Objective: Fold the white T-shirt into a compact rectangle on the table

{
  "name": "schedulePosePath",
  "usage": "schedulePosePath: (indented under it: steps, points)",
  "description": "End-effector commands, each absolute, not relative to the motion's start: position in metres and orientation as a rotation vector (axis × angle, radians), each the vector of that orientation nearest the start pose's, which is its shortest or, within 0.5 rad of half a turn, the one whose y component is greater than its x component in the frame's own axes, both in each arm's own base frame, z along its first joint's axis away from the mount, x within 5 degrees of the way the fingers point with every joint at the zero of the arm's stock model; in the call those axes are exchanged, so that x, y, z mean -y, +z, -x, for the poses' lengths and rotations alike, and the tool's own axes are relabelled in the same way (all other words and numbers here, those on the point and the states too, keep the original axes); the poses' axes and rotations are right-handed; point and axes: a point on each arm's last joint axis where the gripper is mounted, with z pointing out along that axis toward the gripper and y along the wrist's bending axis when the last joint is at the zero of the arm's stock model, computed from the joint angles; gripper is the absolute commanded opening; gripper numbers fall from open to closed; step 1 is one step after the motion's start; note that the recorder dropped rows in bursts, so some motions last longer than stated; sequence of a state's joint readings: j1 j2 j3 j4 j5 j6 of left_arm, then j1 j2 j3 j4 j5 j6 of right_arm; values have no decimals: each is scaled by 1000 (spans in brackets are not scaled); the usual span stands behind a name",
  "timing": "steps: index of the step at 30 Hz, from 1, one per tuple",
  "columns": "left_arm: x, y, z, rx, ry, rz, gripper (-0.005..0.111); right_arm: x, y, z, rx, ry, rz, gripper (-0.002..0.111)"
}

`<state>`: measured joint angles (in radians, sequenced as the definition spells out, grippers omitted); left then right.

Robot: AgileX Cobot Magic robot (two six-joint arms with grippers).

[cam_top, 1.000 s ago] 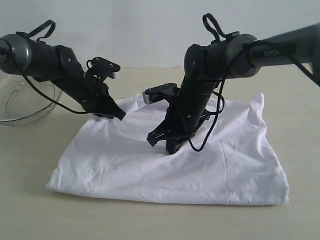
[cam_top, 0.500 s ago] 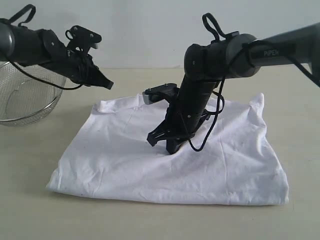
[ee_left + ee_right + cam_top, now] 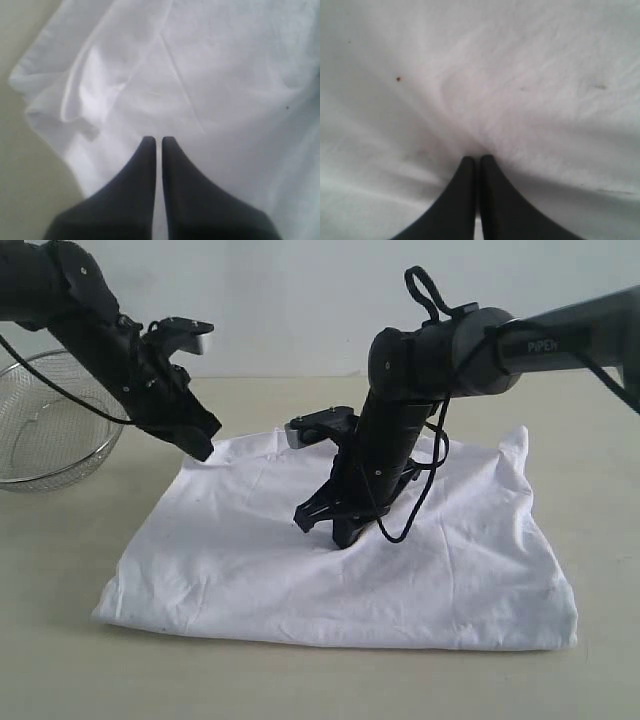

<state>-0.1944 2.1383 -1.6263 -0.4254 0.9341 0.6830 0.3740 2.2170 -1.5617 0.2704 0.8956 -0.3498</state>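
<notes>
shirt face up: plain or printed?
Plain white shirt, no print showing, just a few tiny dark specks. Exterior view shows it best.

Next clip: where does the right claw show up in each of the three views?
Exterior view: right claw near the middle, tips down on the white T-shirt.
Right wrist view: same claw, shut, pressed into the cloth.
Left wrist view: not in it; only the left claw, shut, by the shirt's rumpled edge.
Shared landmark: the white T-shirt, in all three.

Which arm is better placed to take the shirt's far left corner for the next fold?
Likely left: the left gripper, shut, hangs at that corner of the white T-shirt; the right gripper is shut, tip down mid-shirt.
</notes>
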Motion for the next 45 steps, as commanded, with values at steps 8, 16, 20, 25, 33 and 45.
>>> schedulePosePath:
  steps: [8,16,20,25,33,45]
  points:
    - [119,122,-442,-2683,-439,-892,5,-170,95,-391,-2991,288,902,0]
    - [107,135,-487,-2351,-101,-660,5,-170,95,-391,-2994,289,904,0]
    - [104,156,-500,-2267,-63,-649,5,-170,95,-390,-2995,289,905,0]
    - [108,179,-495,-2323,-124,-711,5,-168,95,-391,-2989,268,927,0]
    - [109,207,-460,-2529,-263,-885,5,-145,119,-398,-2971,29,870,0]
    - [155,189,-399,-2584,-937,-949,5,-103,169,-402,-2965,26,690,0]
